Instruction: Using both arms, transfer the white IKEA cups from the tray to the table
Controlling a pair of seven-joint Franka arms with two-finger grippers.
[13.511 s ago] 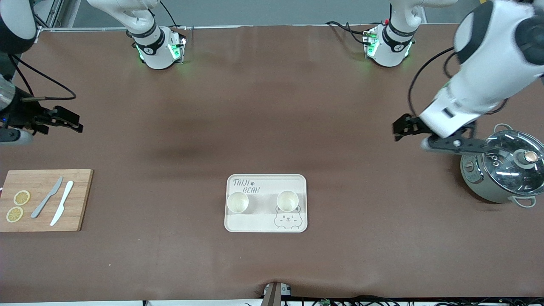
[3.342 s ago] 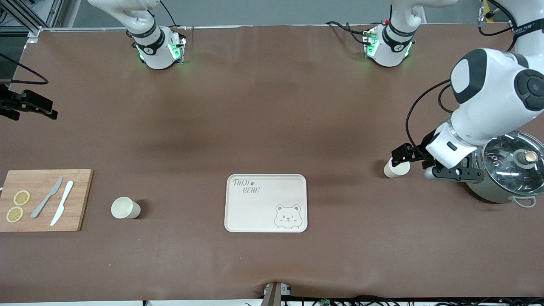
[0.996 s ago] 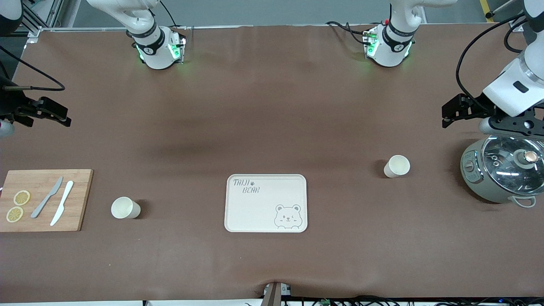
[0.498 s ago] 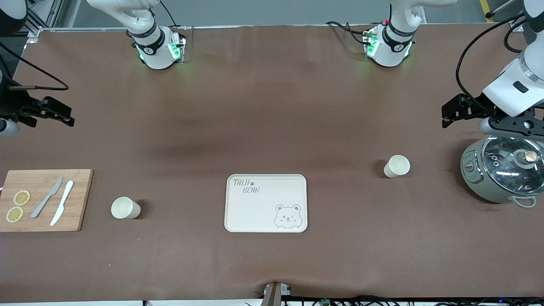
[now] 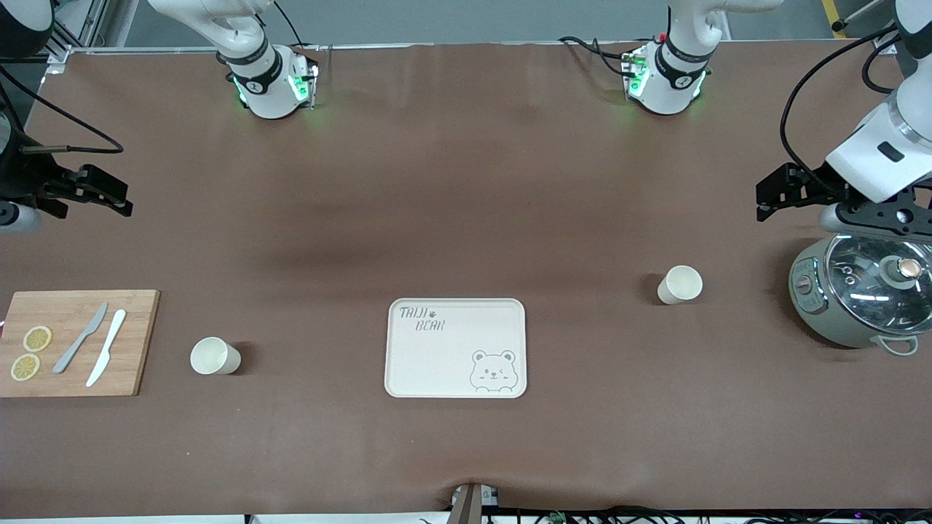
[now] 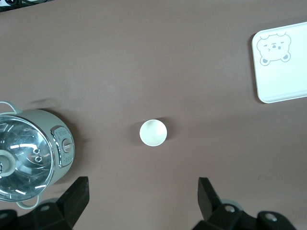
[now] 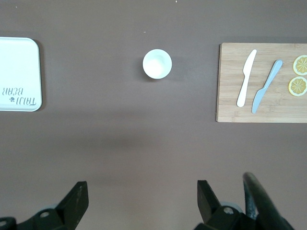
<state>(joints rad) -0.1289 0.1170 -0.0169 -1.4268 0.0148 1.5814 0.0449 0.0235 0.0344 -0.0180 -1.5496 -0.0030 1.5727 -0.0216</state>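
One white cup (image 5: 680,284) stands upright on the brown table between the beige tray (image 5: 455,348) and the pot; it shows in the left wrist view (image 6: 153,132). The other white cup (image 5: 214,356) stands beside the cutting board; it shows in the right wrist view (image 7: 157,63). The tray holds nothing. My left gripper (image 5: 773,196) is open and empty, up in the air over the table by the pot; its fingers (image 6: 76,194) frame bare table. My right gripper (image 5: 102,196) is open and empty, over the table at the right arm's end, above the board's side.
A grey pot with a glass lid (image 5: 863,291) stands at the left arm's end. A wooden cutting board (image 5: 76,342) with two knives and two lemon slices lies at the right arm's end. Both arm bases stand along the table's back edge.
Over the earlier frames the two cups went from the tray to the table. In the last second my right gripper drifted slightly toward the table's middle; my left gripper barely moved.
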